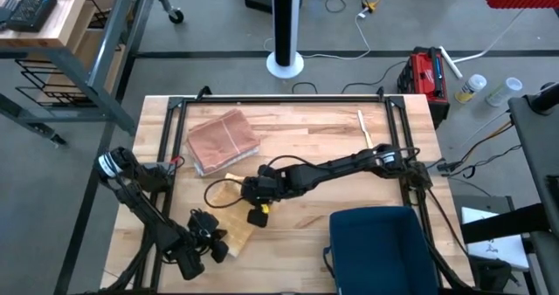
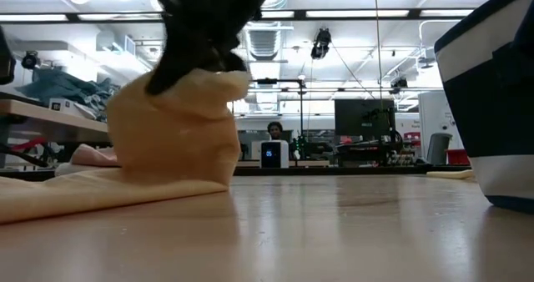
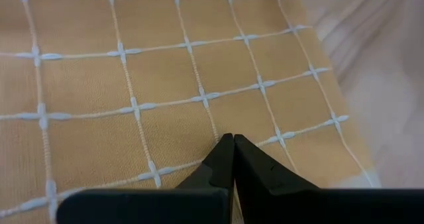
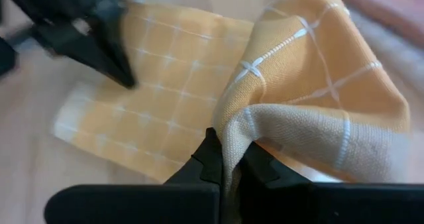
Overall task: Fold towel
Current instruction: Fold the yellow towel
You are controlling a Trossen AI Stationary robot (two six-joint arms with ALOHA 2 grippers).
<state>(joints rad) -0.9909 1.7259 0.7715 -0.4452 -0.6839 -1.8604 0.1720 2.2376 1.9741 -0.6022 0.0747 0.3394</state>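
We count one yellow towel [image 1: 229, 229] front-left on table [image 1: 332, 147] | right gripper [image 4: 225, 159] clamped on its lifted edge | left gripper [image 3: 232, 144] closed, pressing it | one pink folded cloth [image 1: 224, 140] | one blue bin [image 1: 376, 247]

- The high view looks straight down on the table [image 1: 297, 155] and both arms.
- The low view sits at tabletop height, facing level across the wood into the room; the towel [image 2: 167, 140] bulks close to the lens.
- The left wrist view looks down past its fingers [image 3: 228, 164], very near the towel's weave.
- The right wrist view, past its own fingers [image 4: 212, 158], shares towel and left gripper [image 4: 99, 45].
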